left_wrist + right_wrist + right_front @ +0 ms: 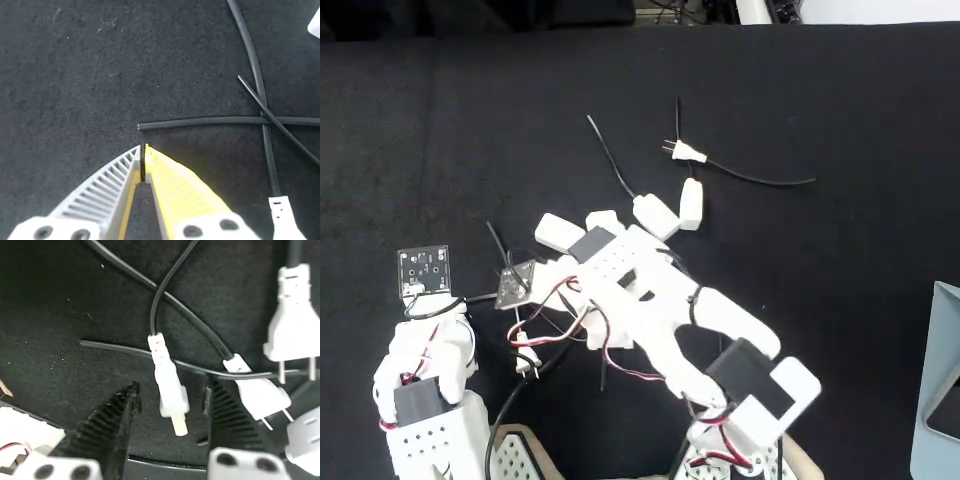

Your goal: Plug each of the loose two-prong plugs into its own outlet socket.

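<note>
Left pincer (144, 150) was squeezed shut, tips together, pointing down at the black surface (75, 75), w/ a loose black cable end (141, 127) just ahead of it. Right pincer (171, 386) was partly open, w/ a small white plug (169, 377) lying between its fingers, not gripped afaict. Just beside that sat a 2nd white plug (261, 396) and a bigger two-prong plug (292, 322). Farther out, another plug (688, 152) w/ its cable lay near the white socket blocks (656, 215), not plugged in.

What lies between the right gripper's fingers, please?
A white plug on its black cable lies between the open jaws of the right gripper, touching neither, as the right wrist view shows.
</note>
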Motion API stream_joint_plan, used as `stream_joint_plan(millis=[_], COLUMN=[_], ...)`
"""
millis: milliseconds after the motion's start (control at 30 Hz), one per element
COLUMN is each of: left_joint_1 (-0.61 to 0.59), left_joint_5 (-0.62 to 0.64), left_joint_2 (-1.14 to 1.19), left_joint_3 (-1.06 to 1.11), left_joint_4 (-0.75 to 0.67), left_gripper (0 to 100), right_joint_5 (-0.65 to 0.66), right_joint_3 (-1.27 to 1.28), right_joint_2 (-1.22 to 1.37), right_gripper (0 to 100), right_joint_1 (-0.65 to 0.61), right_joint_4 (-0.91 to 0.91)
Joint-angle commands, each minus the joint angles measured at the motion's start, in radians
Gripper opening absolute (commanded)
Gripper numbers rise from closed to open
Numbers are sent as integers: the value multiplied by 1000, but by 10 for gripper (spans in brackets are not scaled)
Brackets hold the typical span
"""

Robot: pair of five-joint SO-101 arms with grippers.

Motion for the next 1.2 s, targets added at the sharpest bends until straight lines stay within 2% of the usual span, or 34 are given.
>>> stream_joint_plan(millis=[0, 100, 267, 567, 833, 1000, 1167], left_joint_1=[-10, -10, -10, -8, 30, 64, 64], left_joint_5=[9, 9, 9, 9, 11, 11, 3], left_joint_2=[-8, -8, -8, -8, -8, -8, -8], left_joint_3=[18, 18, 18, 18, -8, -140, -228], left_joint_4=[-17, -17, -17, -17, -25, -23, -29], left_gripper=[32, 31, 31, 33, 30, 30, 33], right_joint_5=[9, 6, 5, 3, -6, -126, -281], right_joint_3=[-48, -39, -39, -48, -44, -42, -7], right_joint_2=[7, 7, -2, -252, -527, -668, -780], right_gripper=[201, 176, 8, 11, 11, 11, 11], right_joint_1=[-5, -5, -5, 20, 170, 201, 203], right_joint_4=[-9, -25, -64, 74, 180, 176, 92])
